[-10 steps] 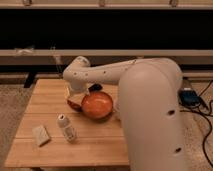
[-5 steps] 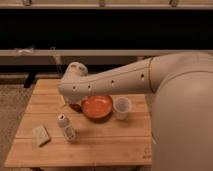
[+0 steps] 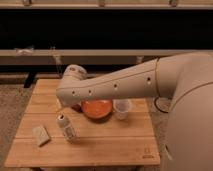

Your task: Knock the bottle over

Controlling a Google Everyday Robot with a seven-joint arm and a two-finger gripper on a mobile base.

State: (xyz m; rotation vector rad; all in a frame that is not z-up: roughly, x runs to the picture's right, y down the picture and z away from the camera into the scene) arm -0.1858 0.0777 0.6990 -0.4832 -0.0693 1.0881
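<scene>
The bottle (image 3: 66,128) is small and whitish with a round white cap. It stands on the wooden table (image 3: 100,146) at front left, leaning slightly with its cap toward the upper left. My white arm reaches from the right across the table. The gripper (image 3: 61,104) is at the arm's lower left end, just above and behind the bottle and mostly hidden by the wrist. I see no contact with the bottle.
An orange bowl (image 3: 96,108) sits mid-table, with a translucent plastic cup (image 3: 121,108) to its right. A small flat beige box (image 3: 41,135) lies left of the bottle. A dark wall with rails runs behind the table.
My arm has swung left and up, uncovering the bowl and cup. The gripper end has come closer to the bottle. The bottle has stayed in place.
</scene>
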